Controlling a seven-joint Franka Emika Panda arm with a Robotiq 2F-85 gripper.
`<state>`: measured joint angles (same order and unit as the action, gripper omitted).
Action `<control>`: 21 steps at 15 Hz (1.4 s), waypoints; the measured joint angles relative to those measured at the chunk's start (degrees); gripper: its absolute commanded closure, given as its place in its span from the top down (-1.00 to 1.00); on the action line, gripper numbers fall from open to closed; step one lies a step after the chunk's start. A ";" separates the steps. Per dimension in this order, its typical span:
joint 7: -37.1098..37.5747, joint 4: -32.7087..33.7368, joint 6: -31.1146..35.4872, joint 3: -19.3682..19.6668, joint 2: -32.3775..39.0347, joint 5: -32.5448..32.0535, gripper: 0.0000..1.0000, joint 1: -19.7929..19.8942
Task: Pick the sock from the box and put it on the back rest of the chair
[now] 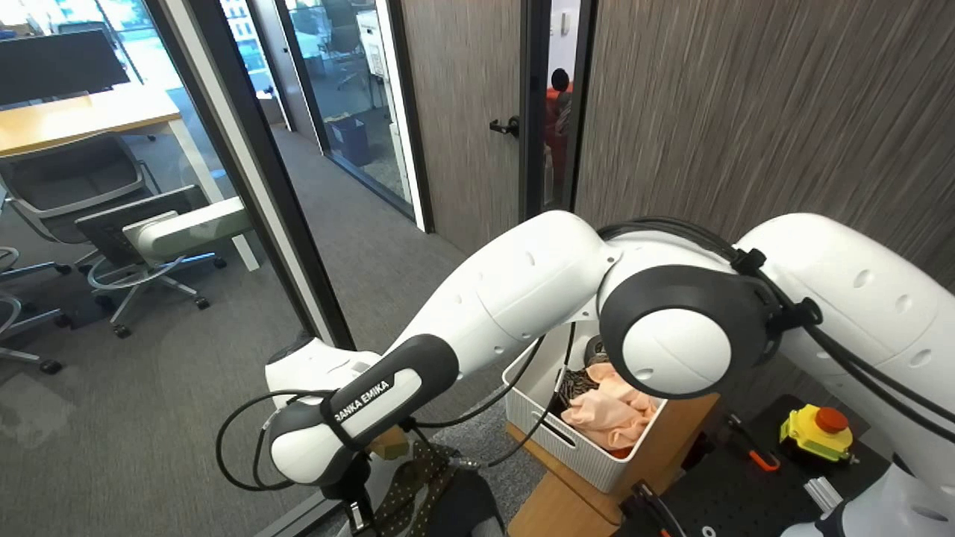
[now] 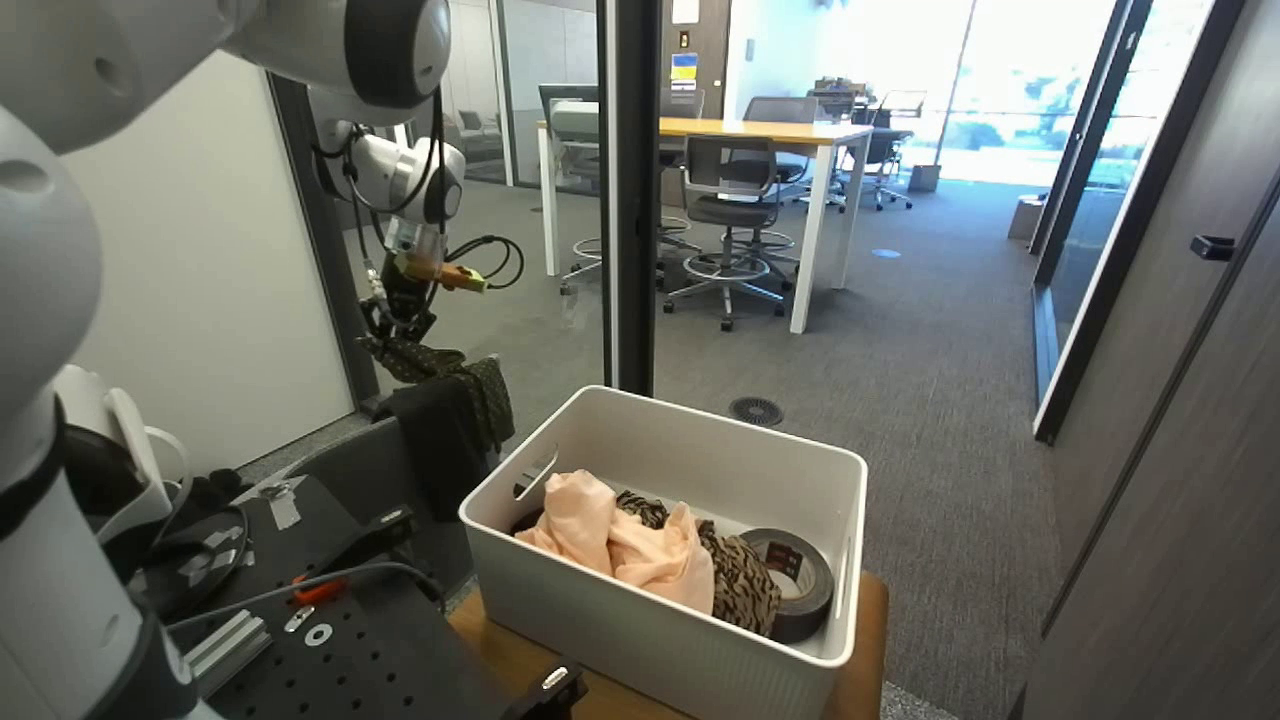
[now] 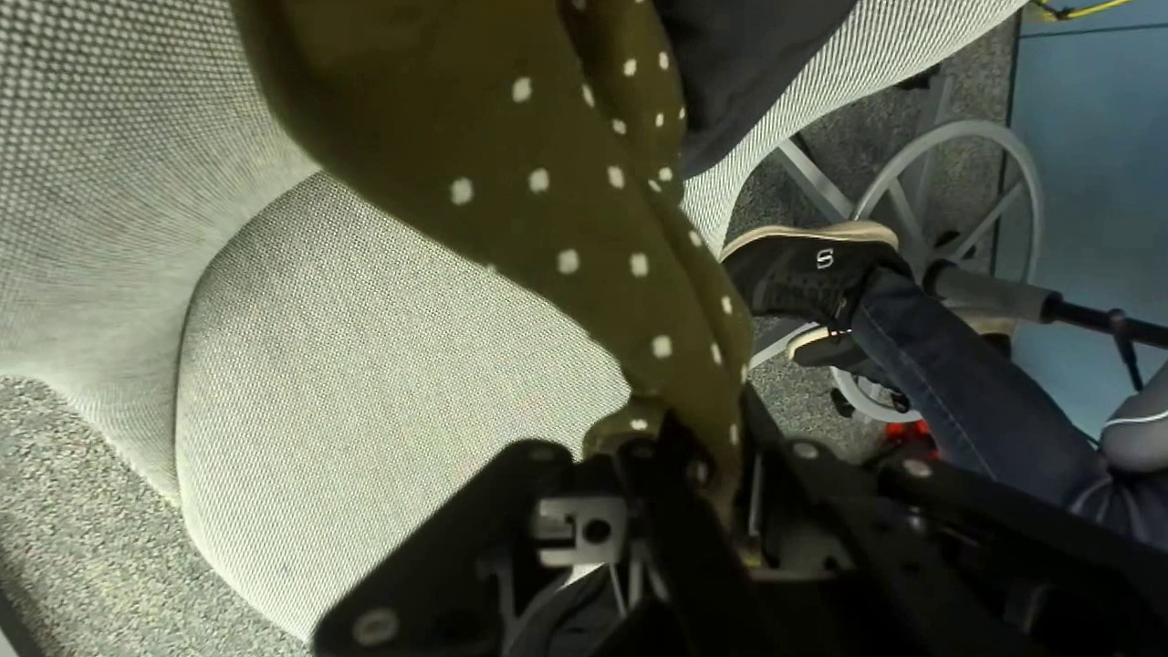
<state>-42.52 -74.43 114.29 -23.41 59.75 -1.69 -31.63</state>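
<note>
I think I'm at the putting-down step, with my gripper pinched together on one end of the dotted sock, whose other end hangs over the chair back, so next I should lower my end there and let go.

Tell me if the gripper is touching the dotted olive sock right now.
Touching: the wrist view shows the gripper pinching one end of the dotted olive sock between its fingers.
</note>
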 measured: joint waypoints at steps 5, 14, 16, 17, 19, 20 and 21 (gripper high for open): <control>0.00 7.26 -2.47 0.39 6.03 -0.17 -0.84 -1.42; 0.04 15.33 -6.97 1.30 10.37 -0.17 0.18 -2.66; 0.04 16.55 -7.81 1.53 10.78 -0.17 0.50 -2.96; 0.04 17.13 -8.29 1.71 10.93 -0.17 0.63 -3.15; 0.04 18.04 -9.05 2.11 11.10 -0.17 0.93 -3.47; 0.04 18.36 -9.44 2.32 11.10 -0.17 1.00 -3.55; 0.07 18.56 -9.74 2.56 11.08 -0.17 1.00 -3.57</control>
<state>-42.46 -55.87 104.56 -20.85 70.83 -1.87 -35.19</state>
